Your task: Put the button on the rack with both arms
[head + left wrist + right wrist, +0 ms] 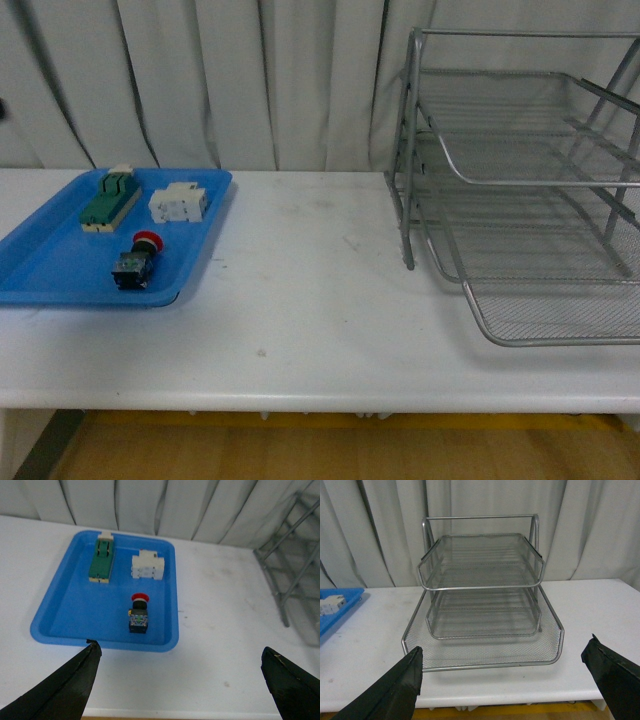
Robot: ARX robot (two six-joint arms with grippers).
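Observation:
The button (136, 261), red cap on a black-and-blue body, lies in the blue tray (40, 270) at the table's left; the left wrist view shows it too (139, 613). The silver wire rack (520, 190) with three trays stands at the right, its bottom tray slid forward; it fills the right wrist view (482, 600). Neither arm shows in the front view. My left gripper (182, 680) is open and empty, above the table's front edge near the tray. My right gripper (505, 680) is open and empty, in front of the rack.
The tray (60, 615) also holds a green-and-cream block (110, 200) and a white blocky component (179, 203). A white curtain (250, 80) hangs behind the table. The white table (300, 300) runs between tray and rack.

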